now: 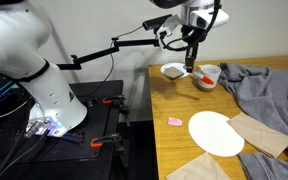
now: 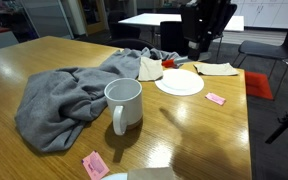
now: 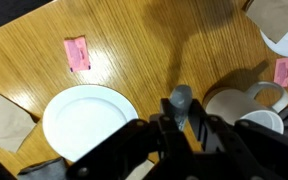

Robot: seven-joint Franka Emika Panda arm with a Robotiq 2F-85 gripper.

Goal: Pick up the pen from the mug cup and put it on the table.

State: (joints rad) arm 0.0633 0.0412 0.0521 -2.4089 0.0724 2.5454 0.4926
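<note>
My gripper (image 1: 191,55) hangs high over the wooden table (image 1: 179,145), between the white mug (image 1: 210,77) and the white plate (image 1: 216,132). It is shut on the red pen (image 1: 191,69), which sticks out sideways at a slant from the fingers. In the wrist view the pen's grey end (image 3: 180,98) sticks out between the black fingers (image 3: 182,124), with the mug (image 3: 234,105) to the right and below. In an exterior view the mug (image 2: 124,103) stands upright in the foreground and the gripper (image 2: 197,40) is far behind it; the pen's red end shows beside the gripper there.
A shallow white bowl (image 1: 173,71) stands beside the mug. A grey cloth (image 2: 69,95) lies heaped next to the mug. The plate (image 3: 84,120), pink packets (image 3: 76,52) (image 2: 215,98) and brown napkins (image 1: 264,130) lie on the table. A black stand (image 1: 104,110) holds the robot base.
</note>
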